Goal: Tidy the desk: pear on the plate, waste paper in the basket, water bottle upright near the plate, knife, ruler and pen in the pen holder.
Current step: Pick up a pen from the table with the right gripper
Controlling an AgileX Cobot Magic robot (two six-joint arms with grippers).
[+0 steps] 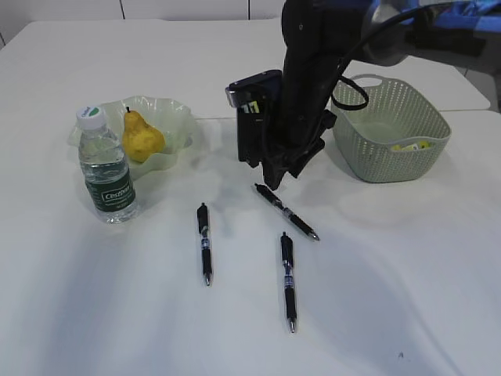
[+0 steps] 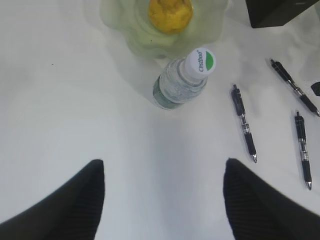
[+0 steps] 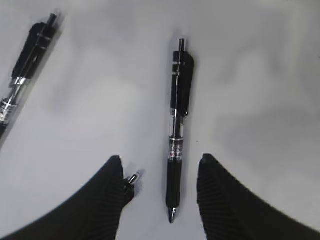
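1. Right arm (image 1: 313,78), black, reaches down at table centre. Right gripper (image 3: 160,200) released, jaws apart, straddling the tip end of one pen (image 3: 177,135); no contact visible.
2. Basket (image 1: 391,153) at 3 o'clock of the arm; waste paper (image 1: 411,145) lies inside.
3. Plate (image 1: 176,117) at 9 o'clock of the pen holder (image 1: 254,117); pear (image 1: 141,139) rests on it.
4. Water bottle (image 1: 106,168) upright at 7 o'clock of the plate, just beside it.
5. Left gripper (image 2: 162,200) released, empty, above bare table.
6. Two more pens (image 1: 204,243) (image 1: 288,282) lie on the table, well apart.
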